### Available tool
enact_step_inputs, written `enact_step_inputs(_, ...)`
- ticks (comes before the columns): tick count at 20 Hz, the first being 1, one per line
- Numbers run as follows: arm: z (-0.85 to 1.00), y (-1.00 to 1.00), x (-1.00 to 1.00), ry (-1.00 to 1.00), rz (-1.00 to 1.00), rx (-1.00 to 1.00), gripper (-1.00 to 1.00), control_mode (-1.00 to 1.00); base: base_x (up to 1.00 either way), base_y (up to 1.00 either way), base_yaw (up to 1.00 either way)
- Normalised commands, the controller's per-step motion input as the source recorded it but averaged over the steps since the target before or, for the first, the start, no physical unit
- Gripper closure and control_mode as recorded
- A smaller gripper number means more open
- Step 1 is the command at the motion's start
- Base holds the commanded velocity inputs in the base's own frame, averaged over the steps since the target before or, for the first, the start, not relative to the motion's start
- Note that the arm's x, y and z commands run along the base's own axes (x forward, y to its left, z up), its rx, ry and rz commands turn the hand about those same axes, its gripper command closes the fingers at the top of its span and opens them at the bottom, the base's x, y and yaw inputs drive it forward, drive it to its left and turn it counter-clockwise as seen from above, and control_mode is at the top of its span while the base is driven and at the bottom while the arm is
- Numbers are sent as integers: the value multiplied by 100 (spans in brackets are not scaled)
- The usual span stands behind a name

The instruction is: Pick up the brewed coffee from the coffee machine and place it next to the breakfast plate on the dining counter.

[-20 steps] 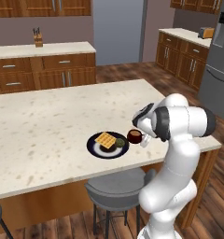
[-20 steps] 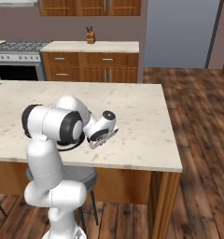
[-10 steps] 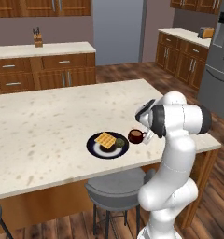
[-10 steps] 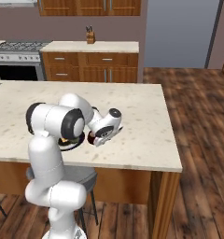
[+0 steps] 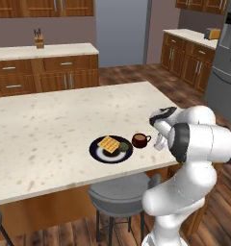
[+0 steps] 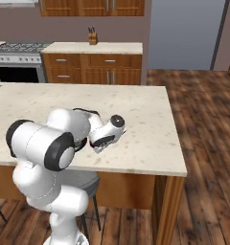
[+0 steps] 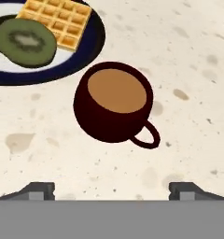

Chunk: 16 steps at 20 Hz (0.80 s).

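Note:
The brewed coffee [image 7: 114, 102], a small dark red mug full of brown liquid, stands upright on the dining counter [image 7: 188, 56] with its handle turned toward my fingertips. The breakfast plate [image 7: 93, 44] with a waffle and a green slice lies right beside it, a narrow gap between them. My gripper [image 7: 112, 191] is open, its fingertips [image 7: 37, 190] wide apart, drawn back from the mug and holding nothing. From the left base view the mug [image 5: 140, 140] sits just right of the plate [image 5: 111, 148], with my hand close to its right. The coffee machine is out of view.
A grey round stool [image 5: 118, 192] stands under the counter's near edge, below the plate. Behind the island runs a back counter with wooden drawers and a knife block [image 5: 39, 38]. A stove [image 6: 16, 52] is at far left, a steel fridge [image 5: 225, 62] at right.
The jaws have gone from shut on the mug to wide open. The mug stays on the counter by the plate while my hand has backed off to its right.

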Motion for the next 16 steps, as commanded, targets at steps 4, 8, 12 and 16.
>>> enact_step_inputs(4, 86, 0, -90, -40, 0, -3, -100, -100, 0, 0, 0)
enact_step_inputs(8, 100, 0, -79, -41, 0, -5, -100, -100, 0, 0, 0)
enact_step_inputs(12, 100, 0, -52, -43, 3, -5, -100, -100, 0, 0, 0)
enact_step_inputs(16, 100, 0, -18, -18, 6, -2, -100, -100, 0, 0, 0)
